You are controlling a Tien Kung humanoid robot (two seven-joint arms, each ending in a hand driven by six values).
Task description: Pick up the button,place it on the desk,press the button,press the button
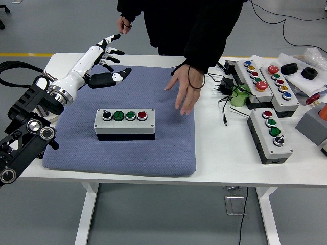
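Observation:
A grey button box (124, 123) with a black knob, two green buttons and a red button lies on the blue-grey pad (153, 148). My left hand (104, 61) is lifted above the pad's far left corner, fingers spread, holding nothing, well clear of the box. A person at the far side reaches one open hand (185, 90) down over the pad's right part, to the right of the box and apart from it. My right arm is out of sight.
On the table's right part (219, 158) lie other button boxes (269, 134) (252, 81) (278, 86), a green cup (239, 95), black cables and a plug (223, 87). A grey object (312, 122) sits at the right edge. A pale dish (51, 109) shows behind my left arm.

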